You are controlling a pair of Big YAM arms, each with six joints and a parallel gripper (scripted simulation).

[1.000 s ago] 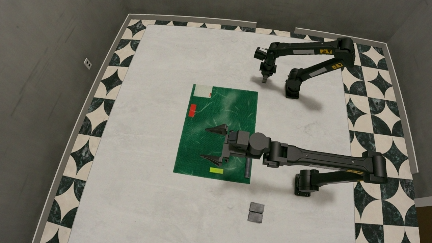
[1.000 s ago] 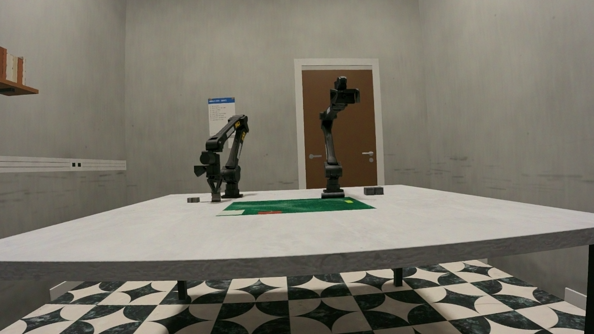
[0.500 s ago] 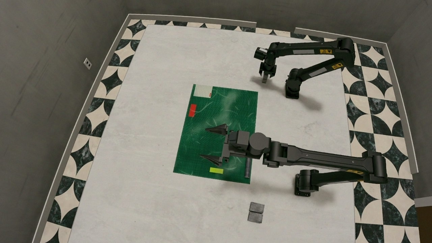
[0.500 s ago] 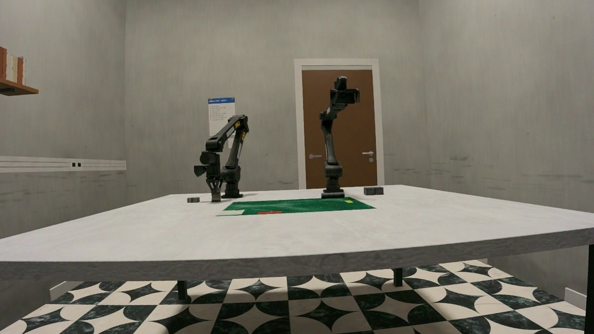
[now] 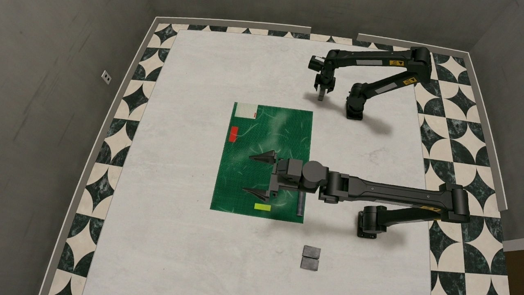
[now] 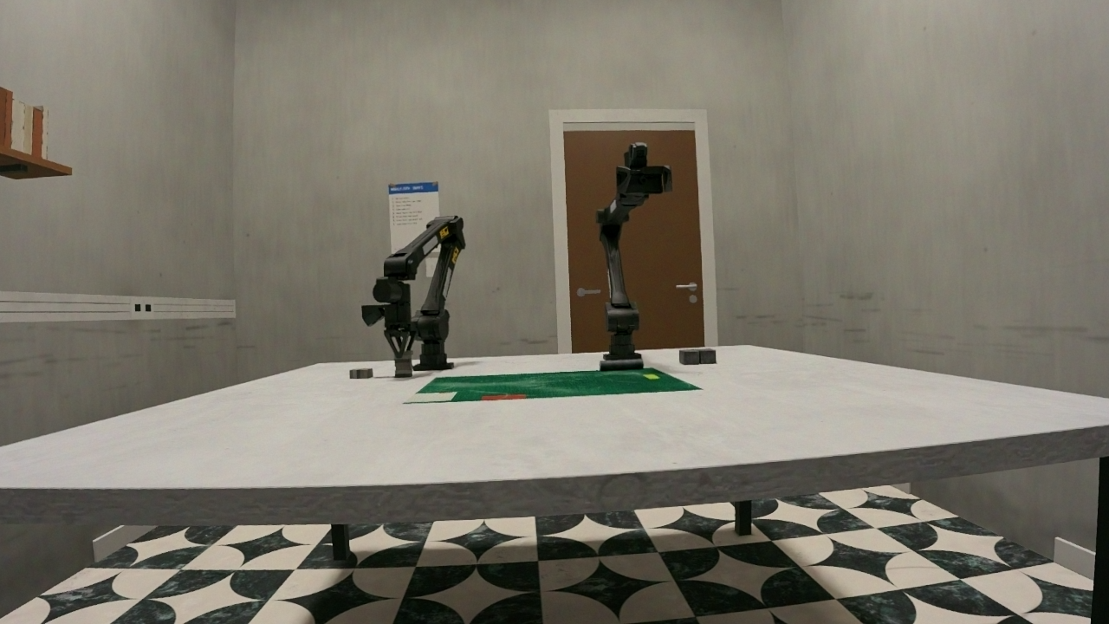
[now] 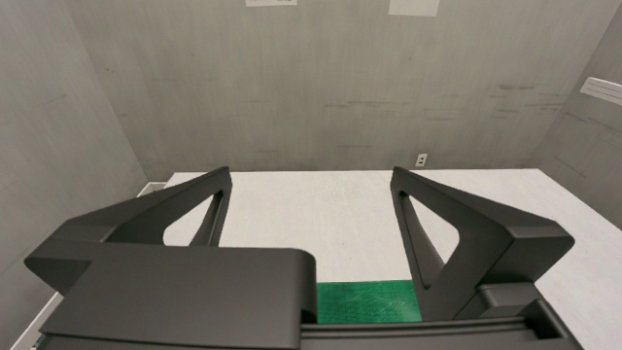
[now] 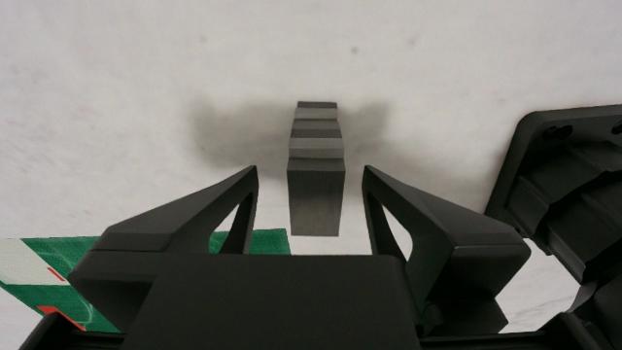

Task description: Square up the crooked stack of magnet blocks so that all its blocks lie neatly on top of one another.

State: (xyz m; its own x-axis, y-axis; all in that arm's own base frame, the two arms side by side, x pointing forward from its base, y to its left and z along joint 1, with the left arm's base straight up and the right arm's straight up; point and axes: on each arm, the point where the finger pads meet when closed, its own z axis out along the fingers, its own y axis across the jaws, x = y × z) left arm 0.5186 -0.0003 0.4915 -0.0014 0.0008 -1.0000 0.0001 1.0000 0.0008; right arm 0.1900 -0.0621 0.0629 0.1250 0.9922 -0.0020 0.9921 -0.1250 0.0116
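The stack of dark grey magnet blocks [image 5: 321,98] [image 6: 403,371] [image 8: 316,201] stands upright on the table. In the right wrist view its far side shows light and dark bands like steps; its left and right sides look roughly in line. My right gripper [image 5: 322,91] [image 6: 401,354] [image 8: 310,175] points down over the stack and is open, with one finger on each side and a visible gap at both. The side of the stack facing away from the right wrist camera's near edge is partly foreshortened. My left gripper [image 5: 246,173] [image 7: 311,175] is wide open and empty, held high above the green mat [image 5: 223,194] and level.
Two grey blocks [image 5: 311,252] [image 6: 688,356] lie side by side beyond the mat, near the left arm's base. A small grey block [image 6: 360,373] sits left of the stack in the exterior view. A dark cylinder [image 5: 300,205] [image 6: 621,364] lies at the mat's edge. The right arm's base [image 8: 539,146] is near the stack.
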